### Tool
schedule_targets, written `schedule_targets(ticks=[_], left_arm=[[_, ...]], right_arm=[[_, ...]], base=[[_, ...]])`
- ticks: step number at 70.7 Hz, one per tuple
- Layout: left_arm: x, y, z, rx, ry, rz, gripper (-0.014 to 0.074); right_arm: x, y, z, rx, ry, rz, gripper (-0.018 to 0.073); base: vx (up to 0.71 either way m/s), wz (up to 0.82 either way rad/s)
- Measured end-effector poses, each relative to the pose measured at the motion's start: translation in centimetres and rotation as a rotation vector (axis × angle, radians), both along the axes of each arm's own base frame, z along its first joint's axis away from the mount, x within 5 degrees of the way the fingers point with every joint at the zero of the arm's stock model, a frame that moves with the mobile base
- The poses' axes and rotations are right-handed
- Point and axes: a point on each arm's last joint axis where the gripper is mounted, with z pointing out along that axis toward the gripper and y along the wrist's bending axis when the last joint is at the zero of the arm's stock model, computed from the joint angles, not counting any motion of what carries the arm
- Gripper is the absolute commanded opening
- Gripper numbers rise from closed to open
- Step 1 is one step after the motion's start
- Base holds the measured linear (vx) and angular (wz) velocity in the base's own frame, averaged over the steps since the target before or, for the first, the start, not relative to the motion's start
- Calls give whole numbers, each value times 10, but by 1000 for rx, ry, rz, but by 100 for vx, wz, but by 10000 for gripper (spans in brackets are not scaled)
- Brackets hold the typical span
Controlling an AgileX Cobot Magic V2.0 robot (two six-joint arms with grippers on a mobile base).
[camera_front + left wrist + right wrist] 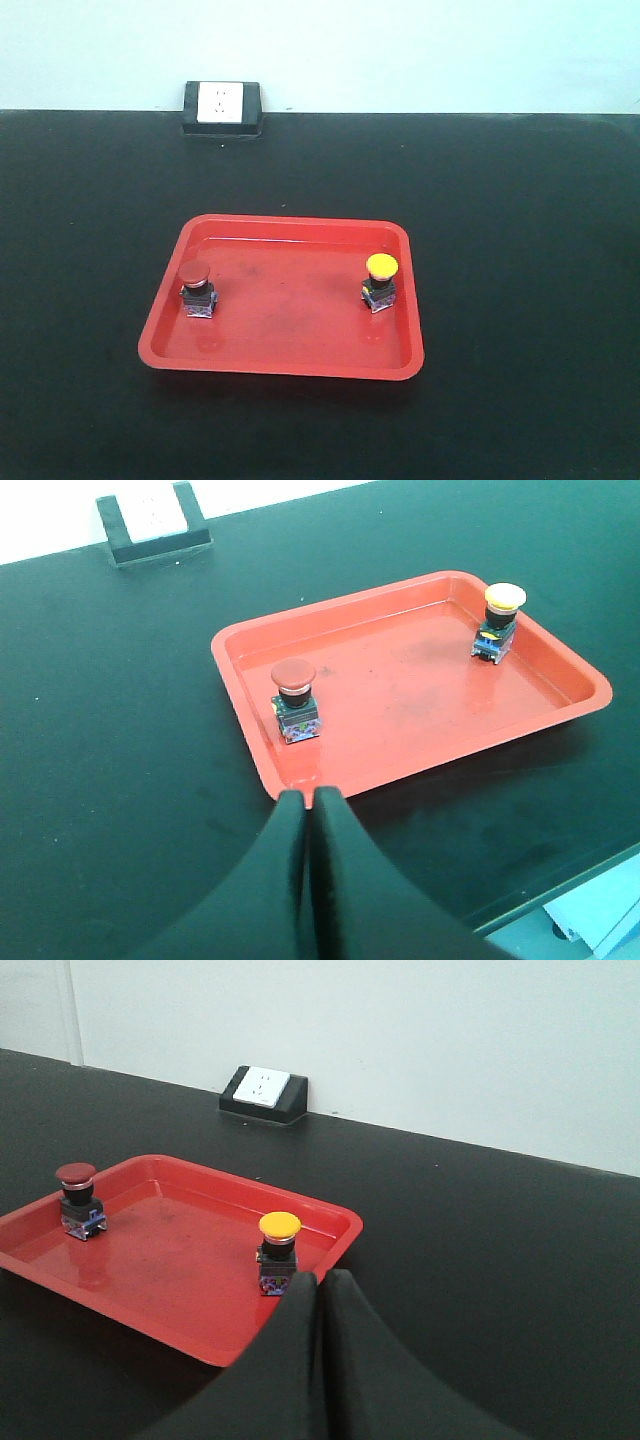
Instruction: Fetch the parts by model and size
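Note:
A red-capped push-button switch (pixel 196 288) stands upright at the left of a red tray (pixel 290 365). A yellow-capped switch (pixel 380 281) stands upright at the tray's right. In the left wrist view the red switch (pixel 295 701) sits just beyond my left gripper (pixel 308 795), which is shut and empty over the tray's near rim (pixel 270 775); the yellow switch (pixel 499 622) is far right. In the right wrist view my right gripper (pixel 319 1277) is shut and empty, just right of the yellow switch (pixel 279 1253); the red switch (pixel 78 1200) is far left. Neither gripper shows in the front view.
The tray lies on a black table. A white wall socket on a black block (pixel 222 107) stands at the table's back edge against the pale wall. The table's front edge and a light blue part (pixel 600 910) show at the lower right of the left wrist view.

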Motion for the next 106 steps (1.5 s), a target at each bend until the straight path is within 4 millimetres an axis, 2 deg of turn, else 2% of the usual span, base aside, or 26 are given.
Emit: schedule_targets(ticks=[19,43,66,75,106], left_arm=[[-3,2,-10,1,-5,8,-7],[-9,17,-64,-31,-303,218,-6],[-2,22,-107,-169,-410,351,-6],[-2,23,-107,-205,-419,377,-6],[-2,24,-107,-134,-435,373,-6]], right_arm=[[0,0,0,1,0,0,-10],[0,0,0,1,0,0,-10],[0,0,0,1,0,0,-10],[0,0,0,1,0,0,-10],[0,0,0,1,0,0,-10]], base=[[0,0],[0,0],[0,0],[0,0],[0,0]])
